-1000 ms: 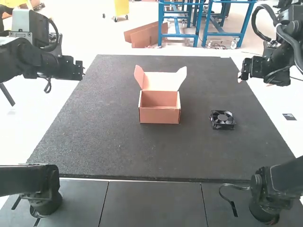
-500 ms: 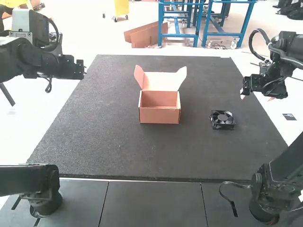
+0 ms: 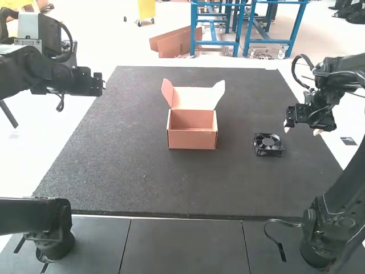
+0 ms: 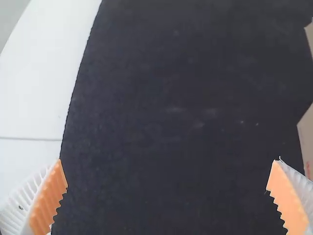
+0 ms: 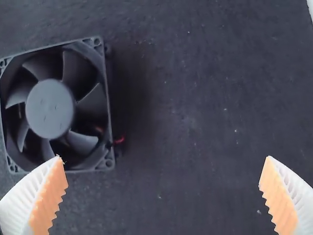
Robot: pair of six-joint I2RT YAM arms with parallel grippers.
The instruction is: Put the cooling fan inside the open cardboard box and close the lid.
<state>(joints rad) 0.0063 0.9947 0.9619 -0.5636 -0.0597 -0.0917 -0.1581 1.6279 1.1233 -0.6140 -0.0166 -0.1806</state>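
Both arms are black. The left arm [image 3: 34, 71] has a bulky matte link, topped by a pale grey box-shaped module [image 3: 37, 31] with a black cable loop [image 3: 72, 45] beside it. The right arm [image 3: 342, 65] carries a thin looping black cable [image 3: 295, 64]. Each arm has a round black base [image 3: 54, 242]. The left hand [image 4: 166, 196] and right hand [image 5: 161, 196] have white ribbed fingers [image 5: 19, 200] with orange saw-toothed pads [image 5: 46, 196].

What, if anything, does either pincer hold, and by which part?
Nothing. The left pincer and right pincer are open and empty; the cooling fan lies untouched.
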